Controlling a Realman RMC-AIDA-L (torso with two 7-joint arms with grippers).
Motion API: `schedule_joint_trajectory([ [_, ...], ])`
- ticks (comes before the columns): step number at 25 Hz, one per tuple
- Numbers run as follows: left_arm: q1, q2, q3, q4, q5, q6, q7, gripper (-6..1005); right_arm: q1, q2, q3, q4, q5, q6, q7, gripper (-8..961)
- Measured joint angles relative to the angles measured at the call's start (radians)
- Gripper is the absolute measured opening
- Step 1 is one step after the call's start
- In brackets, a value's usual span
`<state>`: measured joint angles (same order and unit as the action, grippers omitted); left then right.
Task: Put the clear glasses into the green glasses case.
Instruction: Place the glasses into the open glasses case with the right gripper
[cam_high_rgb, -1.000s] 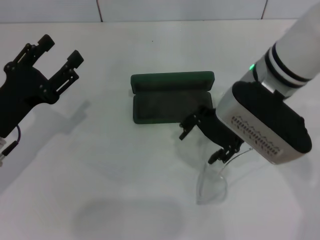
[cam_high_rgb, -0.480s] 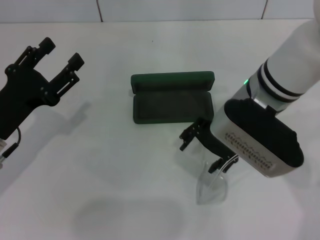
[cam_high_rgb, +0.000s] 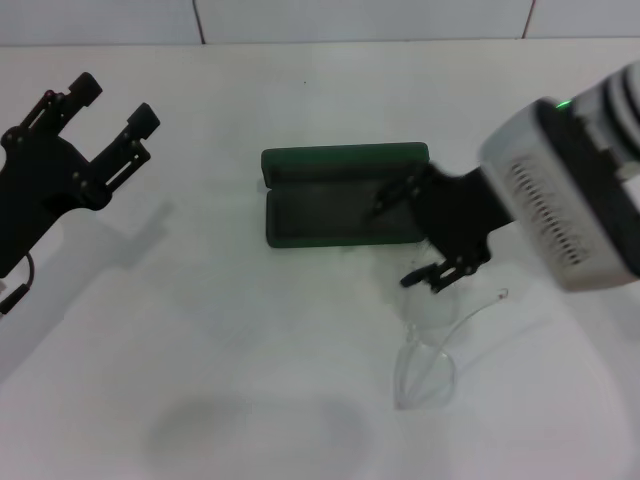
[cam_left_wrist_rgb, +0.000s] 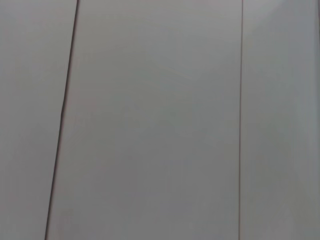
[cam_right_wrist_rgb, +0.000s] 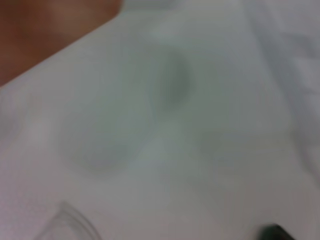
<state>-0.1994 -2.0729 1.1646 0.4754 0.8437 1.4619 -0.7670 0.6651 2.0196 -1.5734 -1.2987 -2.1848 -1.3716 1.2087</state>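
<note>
Left tool (cam_high_rgb: 108, 108) is parked over the far left of the surface (cam_high_rgb: 220, 360), fingers spread, holding nothing. It has barely shifted in the last second.

Case (cam_high_rgb: 344, 195) lies open mid-surface, lid hinged back on the far side, lining empty. Not moved.

Right tool (cam_high_rgb: 420, 240) has changed most. A second ago it was down at the glasses (cam_high_rgb: 432, 350); now it has swung up and back toward the case, hanging over the case's right end. Its fingers are spread and I see nothing between them.

Glasses are on the surface, in front of and to the right of the case, apart from it, below the right tool. One thin arm sticks out to the right. The right wrist view catches only a clear edge of them (cam_right_wrist_rgb: 67, 222).

My read: the pick missed or slipped. Glasses not in the case, so the grasp needs redoing.
</note>
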Motion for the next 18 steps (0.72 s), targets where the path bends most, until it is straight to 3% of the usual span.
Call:
schedule_joint_trajectory([
  [3, 0.0, 0.004, 0.0, 0.0, 0.0, -0.001, 0.002, 772, -0.102, 0.005, 0.076, -0.071, 0.061, 0.029, -0.011, 762],
  [9, -0.009, 0.007, -0.012, -0.002, 0.0, -0.001, 0.014, 772, -0.256, 0.009, 0.197, -0.044, 0.464, 0.069, -0.114, 761],
  [12, -0.023, 0.006, -0.013, -0.01, 0.001, -0.002, 0.021, 772, -0.332, 0.006, 0.221, 0.08, 0.701, 0.073, -0.257, 761],
  [13, -0.025, 0.006, -0.013, -0.011, 0.001, -0.002, 0.023, 772, -0.332, 0.006, 0.221, 0.08, 0.701, 0.073, -0.257, 760],
  [14, -0.025, 0.006, -0.013, -0.012, 0.001, -0.002, 0.025, 772, -0.365, 0.004, 0.228, 0.244, 0.928, 0.067, -0.409, 760],
  [18, -0.027, 0.002, -0.013, -0.014, 0.001, -0.002, 0.03, 772, -0.367, -0.004, 0.253, 0.494, 1.137, -0.023, -0.528, 761],
])
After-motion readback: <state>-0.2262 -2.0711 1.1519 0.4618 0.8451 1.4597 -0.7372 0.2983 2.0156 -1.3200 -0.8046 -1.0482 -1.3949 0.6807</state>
